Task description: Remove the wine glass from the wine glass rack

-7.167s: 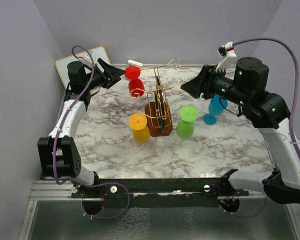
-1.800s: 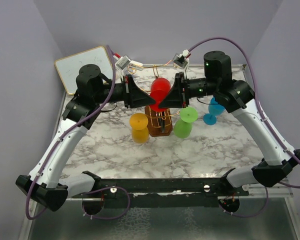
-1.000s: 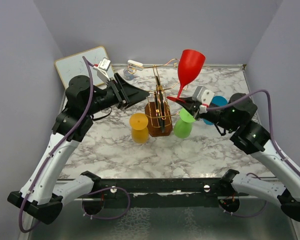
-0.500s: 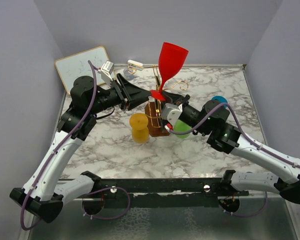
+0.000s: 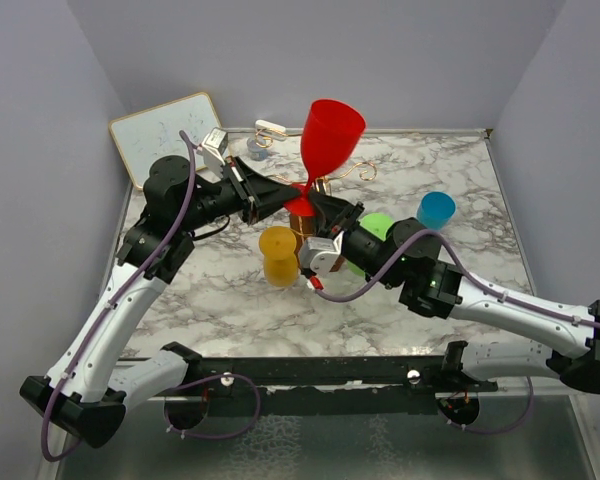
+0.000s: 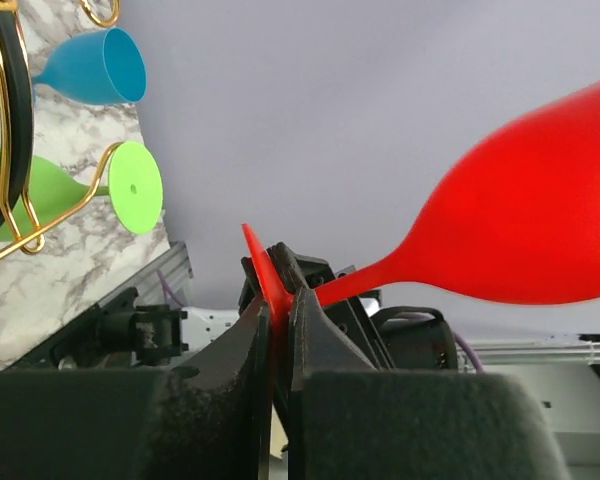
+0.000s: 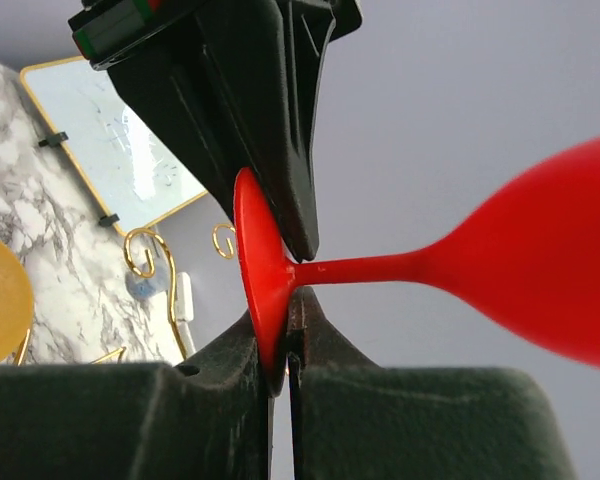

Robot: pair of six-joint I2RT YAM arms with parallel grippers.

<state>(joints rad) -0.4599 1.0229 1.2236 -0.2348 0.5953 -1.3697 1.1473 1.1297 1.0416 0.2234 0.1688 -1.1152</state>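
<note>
A red wine glass (image 5: pixel 330 130) stands upright in the air above the wine glass rack (image 5: pixel 360 172), clear of its gold arms. My left gripper (image 5: pixel 292 200) reaches in from the left and is shut on the edge of the glass's round foot (image 6: pixel 261 268). My right gripper (image 5: pixel 318 208) comes from the lower right and pinches the same foot (image 7: pixel 252 270) from the opposite side. The stem and bowl (image 7: pixel 560 240) stick out past both sets of fingers. My arms hide most of the rack's middle and base.
An orange glass (image 5: pixel 278 255) and a green glass (image 5: pixel 380 225) hang upside down from the rack, and a blue glass (image 5: pixel 435 210) stands on the marble table (image 5: pixel 230 300). A small whiteboard (image 5: pixel 165 130) leans at the back left corner. Walls close in on three sides.
The right arm has carried the red glass leftward and lower, over the rack. The left gripper, open before, has shut on the glass's foot.
</note>
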